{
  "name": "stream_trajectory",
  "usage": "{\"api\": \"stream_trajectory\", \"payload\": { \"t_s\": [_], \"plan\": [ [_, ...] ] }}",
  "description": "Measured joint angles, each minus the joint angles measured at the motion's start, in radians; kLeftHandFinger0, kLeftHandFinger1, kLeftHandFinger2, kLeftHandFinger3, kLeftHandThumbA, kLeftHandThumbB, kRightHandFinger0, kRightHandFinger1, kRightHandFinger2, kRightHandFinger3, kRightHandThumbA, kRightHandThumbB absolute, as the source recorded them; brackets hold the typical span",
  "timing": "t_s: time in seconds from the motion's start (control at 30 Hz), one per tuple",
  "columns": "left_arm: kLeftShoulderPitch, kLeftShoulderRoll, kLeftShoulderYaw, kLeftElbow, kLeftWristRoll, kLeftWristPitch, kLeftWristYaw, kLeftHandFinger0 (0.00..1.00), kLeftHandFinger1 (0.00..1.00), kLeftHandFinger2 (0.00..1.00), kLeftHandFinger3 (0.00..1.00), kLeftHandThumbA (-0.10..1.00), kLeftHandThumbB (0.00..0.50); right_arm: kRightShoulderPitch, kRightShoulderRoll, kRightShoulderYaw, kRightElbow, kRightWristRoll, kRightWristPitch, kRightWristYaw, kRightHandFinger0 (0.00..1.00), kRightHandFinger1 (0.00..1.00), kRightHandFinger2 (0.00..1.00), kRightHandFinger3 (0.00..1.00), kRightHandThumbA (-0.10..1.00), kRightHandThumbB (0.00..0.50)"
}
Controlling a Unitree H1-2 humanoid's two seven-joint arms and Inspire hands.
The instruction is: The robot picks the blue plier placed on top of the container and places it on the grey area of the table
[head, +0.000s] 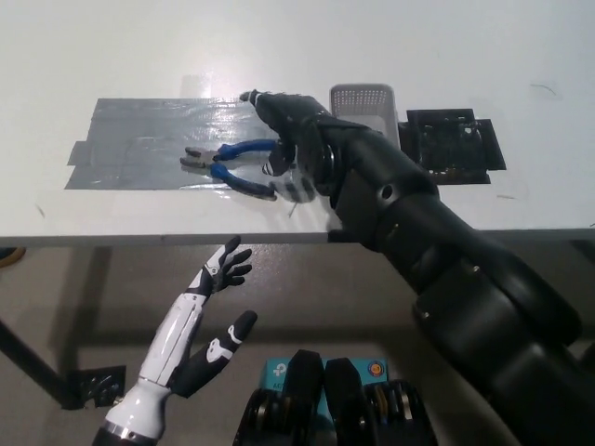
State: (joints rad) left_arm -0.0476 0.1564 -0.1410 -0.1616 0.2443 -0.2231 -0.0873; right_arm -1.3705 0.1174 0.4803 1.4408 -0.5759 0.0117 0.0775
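Observation:
The blue-handled plier lies flat on the grey taped area of the white table, its metal tip pointing to picture left and its handles spread. My black right hand hovers at the handle ends with its fingers apart and holds nothing; whether it still touches the handles I cannot tell. Just behind my right arm stands the white container, partly hidden by it. My white left hand rests open below the table's front edge at the lower left.
A black square mat lies to the right of the container. The table's front edge runs across the middle of the picture, with floor below it. White tabletop stretches behind the grey area.

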Motion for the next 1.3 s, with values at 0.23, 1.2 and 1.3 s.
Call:
{"api": "stream_trajectory", "payload": {
  "t_s": [0.23, 1.2, 1.3],
  "plan": [
    [-0.001, 0.0, 0.0, 0.0, 0.0, 0.0, 0.0, 0.86, 0.86, 0.9, 1.0, 0.86, 0.057, -0.023, -0.035, -0.05, -0.008, 0.033, -0.007, 0.005, 1.0, 1.0, 1.0, 1.0, 1.0, 0.5],
    [-0.05, 0.001, 0.016, 0.054, -0.009, 0.025, 0.0, 1.0, 1.0, 1.0, 1.0, 1.0, 0.033, 0.545, -0.254, -0.298, -0.997, 0.212, -0.037, 0.09, 1.0, 1.0, 1.0, 1.0, 0.95, 0.422],
    [-0.05, 0.001, 0.016, 0.068, -0.008, 0.025, 0.0, 1.0, 1.0, 1.0, 1.0, 1.0, 0.045, 0.67, -0.254, -0.298, -1.085, 0.222, -0.024, 0.09, 1.0, 1.0, 1.0, 1.0, 0.91, 0.416]
  ]
}}
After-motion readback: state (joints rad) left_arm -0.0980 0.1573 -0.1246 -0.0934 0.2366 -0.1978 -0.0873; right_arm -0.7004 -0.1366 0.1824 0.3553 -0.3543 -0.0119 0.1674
